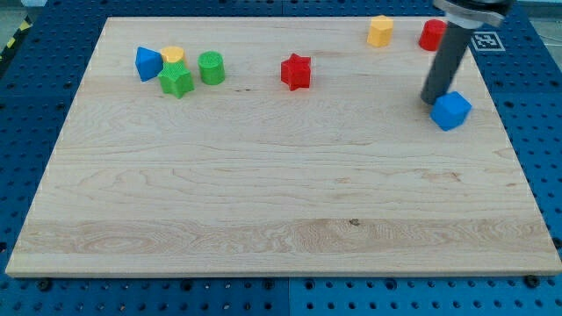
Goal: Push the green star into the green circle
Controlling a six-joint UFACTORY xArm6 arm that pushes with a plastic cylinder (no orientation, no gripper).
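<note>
Worktop: pale wooden board with visible grain, lying on a blue perforated base; a black-and-white marker tag sits past the board's top right corner.
Blocks, left cluster: matte green star-shaped block at the view's upper left, just beside the green cylinder-shaped circle block on its right, touching or nearly touching; a blue rounded triangular block and a yellow block, partly hidden, crowd its left and top.
Blocks, elsewhere: red star block near top centre; yellow hexagon-like block and a red block, partly hidden by the rod, at top right; blue angular block at right.
End effector: plain dark rod with no jaws, holding nothing; my tip rests just left of the blue angular block, touching or nearly so.
Task thing versus end effector: green star lies well apart from my tip, far across the board to the view's left.
</note>
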